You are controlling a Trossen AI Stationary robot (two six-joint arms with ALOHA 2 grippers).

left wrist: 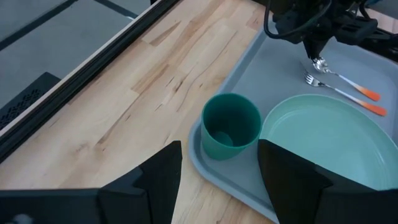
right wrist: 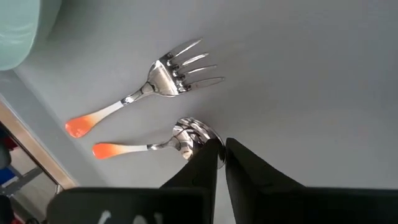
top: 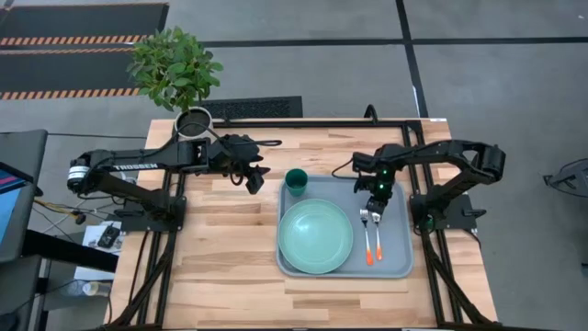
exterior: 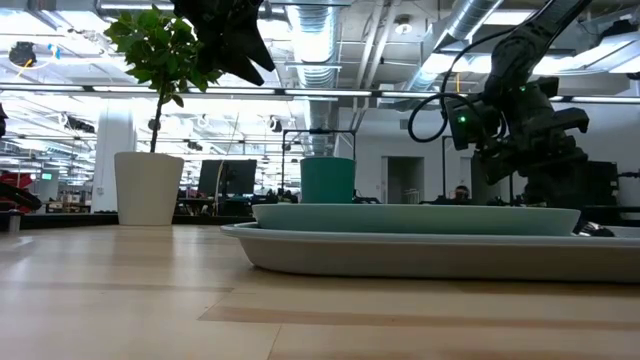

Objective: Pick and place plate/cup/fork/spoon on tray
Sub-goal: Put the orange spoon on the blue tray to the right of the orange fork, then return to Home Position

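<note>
The light blue-grey tray (top: 397, 198) lies on the table's right half. On it are the mint-green plate (top: 315, 236), the dark-green cup (top: 296, 181) at its far left corner, the fork (top: 367, 234) and the spoon (top: 377, 230), both lying side by side with their orange handles toward the near edge. My right gripper (top: 375, 204) stands over the spoon's bowl, its fingers (right wrist: 222, 146) nearly together. My left gripper (top: 254, 179) hangs open and empty above the table, left of the cup (left wrist: 230, 126). My right gripper comes from above, pointing down, with its fingertips at the tip of the spoon's bowl (right wrist: 198, 135). One finger (right wrist: 208, 158) hides the bowl's edge, so I see only a thin gap between the fingers there. The spoon lies flat on the tray floor, its handle (right wrist: 124, 149) beside the fork (right wrist: 168, 78).
A white plant pot (top: 193, 121) with a leafy plant stands at the table's far left edge, behind my left arm; it shows in the low view (exterior: 150, 188). Bare wood lies left of and in front of the tray.
</note>
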